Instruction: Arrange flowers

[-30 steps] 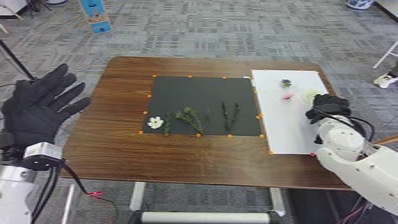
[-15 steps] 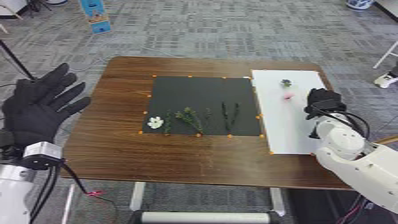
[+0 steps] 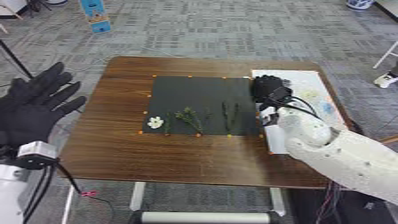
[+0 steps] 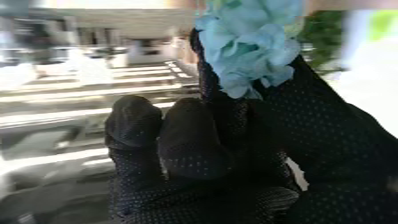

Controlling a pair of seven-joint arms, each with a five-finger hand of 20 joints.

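Blue and ruffled, a flower [image 4: 250, 47] sits pinched between the thumb and fingers of the robot's right hand [image 3: 270, 89], which is right of centre in the head view, over the line where a black mat [image 3: 182, 91] meets a white sheet [image 3: 304, 79]. Its petals look like thin cloth, likely feather-light, soft and easily crushed, unlikely to slip but quick to bend. A stem, hidden behind the glove, would probably be stiffer and the better place to hold, just under the head, with light pressure; squeezed petals could crease or pull loose. Beside the right forearm, toward the right of the frame, a yellow bloom [image 3: 309, 94] and a blue bloom [image 3: 329, 108] lie on the sheet. Along the mat's lower part, near the middle of the frame, are a white bloom [image 3: 155, 122], green sprigs [image 3: 188, 116] and dark stems [image 3: 226, 116], apparently awaiting the flower's company. Brown wood of the table [image 3: 107, 150] surrounds the mat. At far left, the robot's left hand [image 3: 31, 112] is held empty, fingers extended, well apart from the work.
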